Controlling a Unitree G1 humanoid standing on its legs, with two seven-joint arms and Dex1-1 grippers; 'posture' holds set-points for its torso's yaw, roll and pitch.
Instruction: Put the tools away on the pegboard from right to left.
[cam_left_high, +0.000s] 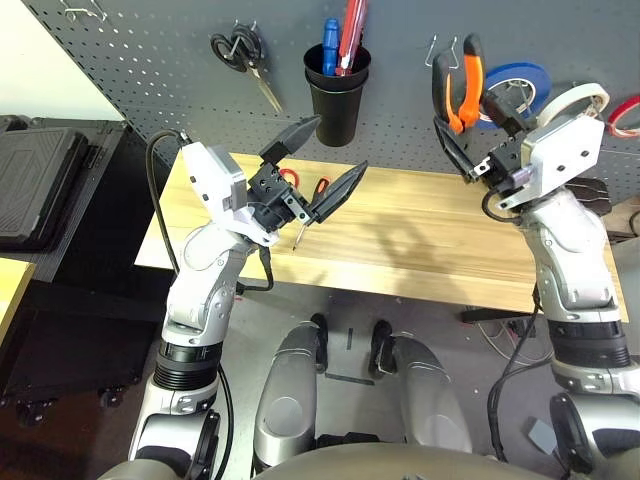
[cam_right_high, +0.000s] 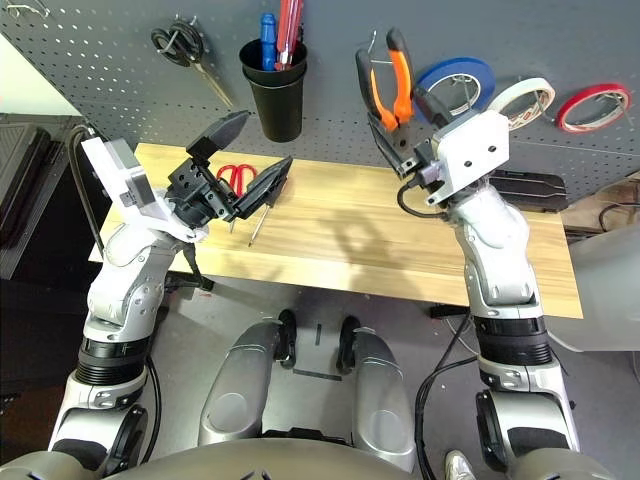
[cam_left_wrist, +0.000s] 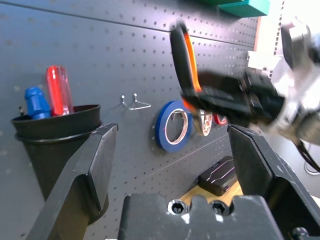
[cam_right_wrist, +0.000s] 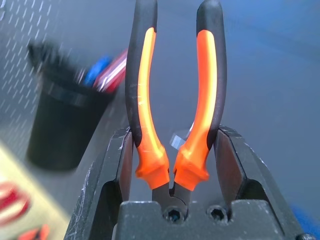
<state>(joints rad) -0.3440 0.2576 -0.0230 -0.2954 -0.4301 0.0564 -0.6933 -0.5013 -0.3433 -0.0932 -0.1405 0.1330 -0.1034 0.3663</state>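
The orange-and-black-handled pliers (cam_left_high: 456, 92) are held upright with handles up, my right gripper (cam_left_high: 462, 138) shut on them near their joint. They hang just in front of the pegboard (cam_left_high: 150, 60), near a bare metal hook (cam_left_high: 440, 45). The white tape roll (cam_left_high: 578, 100) hangs on the board behind that arm. My left gripper (cam_left_high: 335, 148) hovers open and empty over the table's left end. Beneath it lie the red-handled scissors (cam_right_high: 235, 175) and the thin shaft of the screwdriver (cam_right_high: 256, 224), whose handle is partly hidden by the gripper.
A black cup (cam_left_high: 337, 88) on the board holds a blue and a red screwdriver. Black-handled scissors (cam_left_high: 240, 50) hang at upper left. A blue tape roll (cam_left_high: 522, 80) and a red one (cam_left_high: 626, 115) flank the white roll. A black case (cam_right_high: 525, 188) lies at the wooden table's (cam_left_high: 420, 230) far right.
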